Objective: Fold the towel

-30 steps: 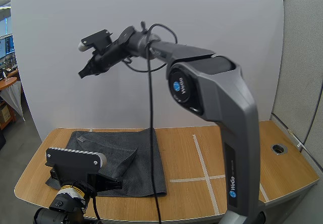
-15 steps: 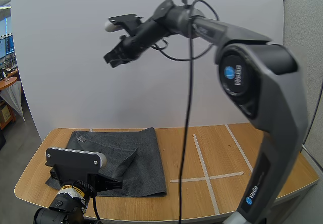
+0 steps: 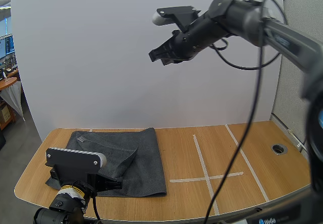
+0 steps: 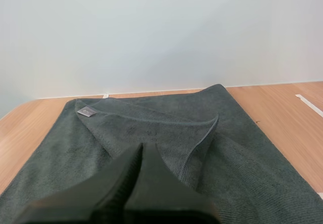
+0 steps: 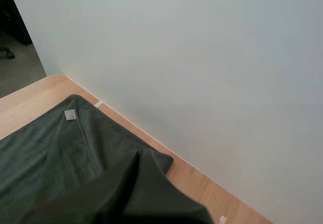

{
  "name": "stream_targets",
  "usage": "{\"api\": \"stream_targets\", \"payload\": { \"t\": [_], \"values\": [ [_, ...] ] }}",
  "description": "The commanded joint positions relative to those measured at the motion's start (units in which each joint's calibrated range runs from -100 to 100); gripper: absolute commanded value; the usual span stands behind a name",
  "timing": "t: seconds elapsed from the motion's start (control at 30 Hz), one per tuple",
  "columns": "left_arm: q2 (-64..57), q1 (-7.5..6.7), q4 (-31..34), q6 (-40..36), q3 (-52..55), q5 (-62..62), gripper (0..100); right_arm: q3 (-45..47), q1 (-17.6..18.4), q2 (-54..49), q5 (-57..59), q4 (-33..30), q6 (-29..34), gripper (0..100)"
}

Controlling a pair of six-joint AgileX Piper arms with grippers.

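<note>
Swung toward 3 o'clock, right tool hangs high, clenched empty; left tool clenched empty over half-folded grey towel.

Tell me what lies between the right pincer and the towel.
Nothing: in the high view the right pincer hangs high, with bare air down to the towel.

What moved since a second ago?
The right gripper swung to the right, high above the table, from over the towel's left side to past its right edge. It took hold of nothing; its fingers are shut and empty. The left gripper stayed low over the towel's near edge, shut. The towel lay unchanged, one corner folded over.
</note>
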Motion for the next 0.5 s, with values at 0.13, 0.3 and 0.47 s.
{"api": "stream_targets", "payload": {
  "t": [0.13, 0.3, 0.47],
  "values": [
    [-0.3, -0.03, -0.9, -0.2, 0.0, -1.3, 0, 14.1, -0.3, -18.4, -1.6, -1.9, 1.9, 0],
    [-0.3, -0.03, -0.9, -0.2, 0.0, -1.3, 0, 20.2, -0.3, -26.6, -1.8, -1.5, 2.8, 0],
    [-0.3, -0.03, -0.9, -0.2, 0.0, -1.3, 0, 21.2, -0.3, -32.2, 4.5, -3.0, 4.1, 0]
  ]
}}
